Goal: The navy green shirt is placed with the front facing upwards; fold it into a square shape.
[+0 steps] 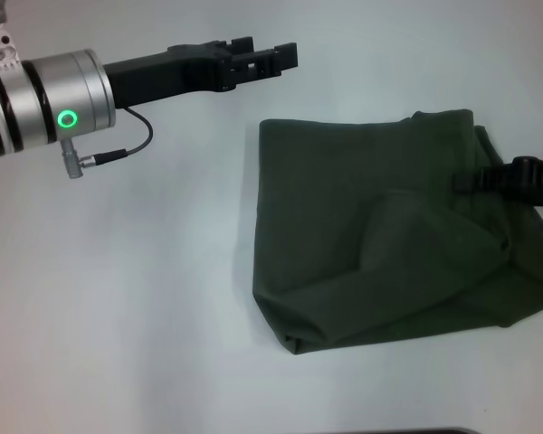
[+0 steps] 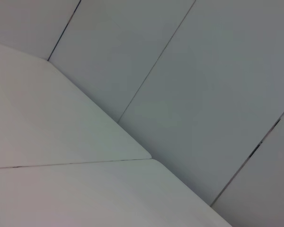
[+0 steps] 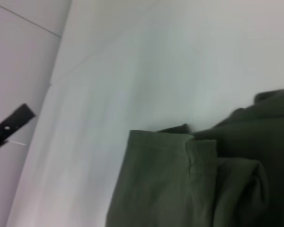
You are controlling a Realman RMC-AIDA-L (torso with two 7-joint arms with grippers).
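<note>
The navy green shirt (image 1: 380, 226) lies folded into a rough square on the right half of the white table, plain cloth facing up with soft creases and a bunched near-left corner. In the right wrist view a folded hem of the shirt (image 3: 180, 189) fills the lower right. My right gripper (image 1: 460, 181) reaches in from the right edge, low over the shirt's right side. Whether it holds the cloth does not show. My left gripper (image 1: 290, 56) hovers off the shirt, above the table beyond the shirt's far-left corner, and it also shows far off as the left gripper (image 3: 9, 125).
The white table (image 1: 127, 298) stretches bare to the left of the shirt. The left wrist view shows only the table's far corner (image 2: 146, 153) and grey wall panels (image 2: 203, 85) behind it. A thin cable (image 1: 136, 136) hangs from the left wrist.
</note>
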